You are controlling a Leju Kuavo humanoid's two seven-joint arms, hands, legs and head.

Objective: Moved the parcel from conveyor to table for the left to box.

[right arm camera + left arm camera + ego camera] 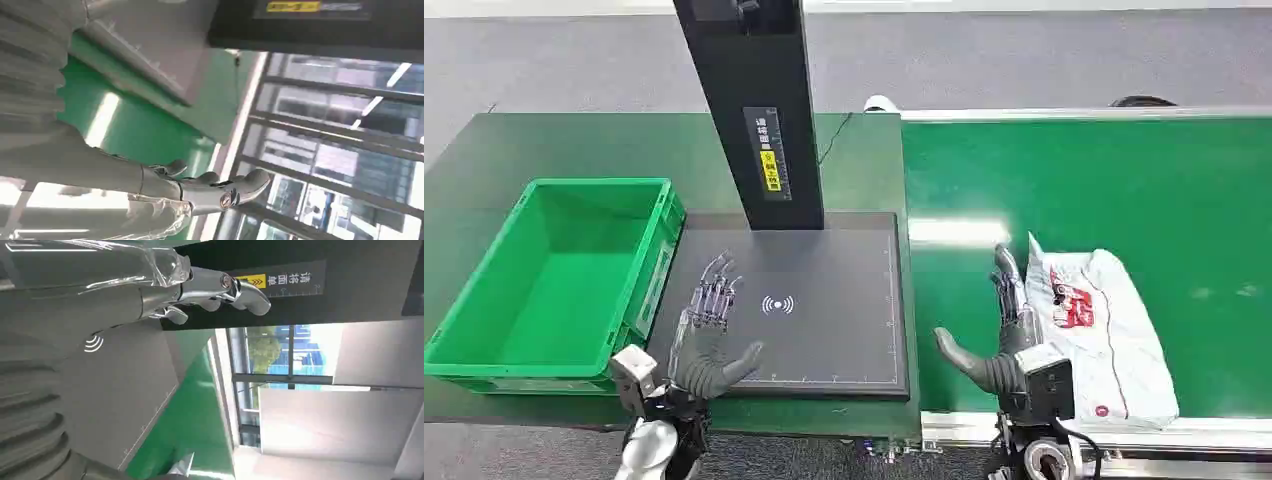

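Nearest the camera, two robot hands reach in from the near edge of the scene. The left hand [709, 335] hovers over the near-left part of a dark scanning pad [824, 310], palm turned inward, fingers extended and spread, thumb angled out toward the pad's middle; it holds nothing. The right hand [1004, 325] is over the green conveyor [1124, 180] near its near edge, fingers straight and pointing away from the robot, thumb splayed out to the left, also holding nothing. Its fingers lie just beside the left edge of the parcel [1104, 330]; whether they touch it cannot be told.

There is one parcel: a white plastic mailer with red print, lying flat and slightly crumpled on the conveyor close to its near edge, to the right of the right hand.

One scanning pad lies on the green desk [574, 140], marked with a white wireless symbol [777, 305]. From the pad's far edge rises one black upright post [754, 110] bearing a yellow label, standing between the desk's far side and the hands. One green plastic crate [549, 275] sits at the desk's near-left corner, touching the pad's left edge. The conveyor's left rim abuts the desk's right edge.
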